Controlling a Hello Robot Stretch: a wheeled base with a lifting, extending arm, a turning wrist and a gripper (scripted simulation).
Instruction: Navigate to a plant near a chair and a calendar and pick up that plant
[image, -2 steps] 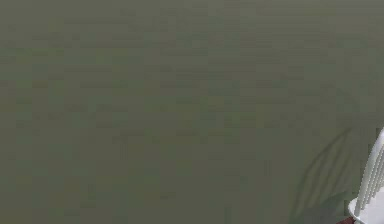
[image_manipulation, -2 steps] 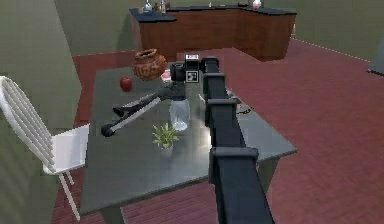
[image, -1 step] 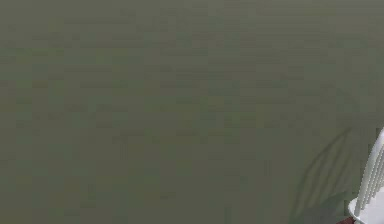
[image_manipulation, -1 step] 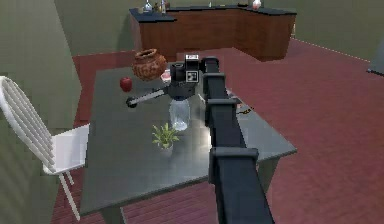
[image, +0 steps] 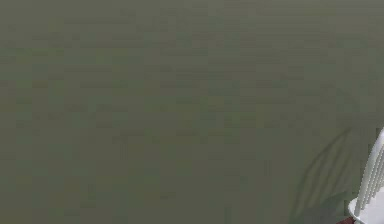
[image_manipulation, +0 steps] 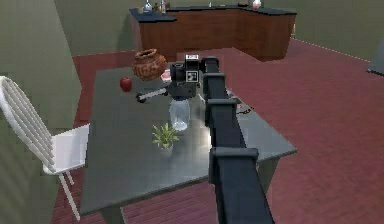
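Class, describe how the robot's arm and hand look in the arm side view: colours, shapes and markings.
The arm is a dark square bar made of stepped box sections. At its far end stand two small white squares with black marks. Left of them, the hand has a dark body and thin fingers.

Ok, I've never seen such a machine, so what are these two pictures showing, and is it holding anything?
It's a wheeled robot with one long dark arm ending in a gripper. One picture looks ahead: a green wall and a white chair at the edge. The other looks sideways along the arm over a grey table. On it stand a small green plant, a red apple, a brown pot and a clear jar. Whether the gripper holds anything, I cannot tell.
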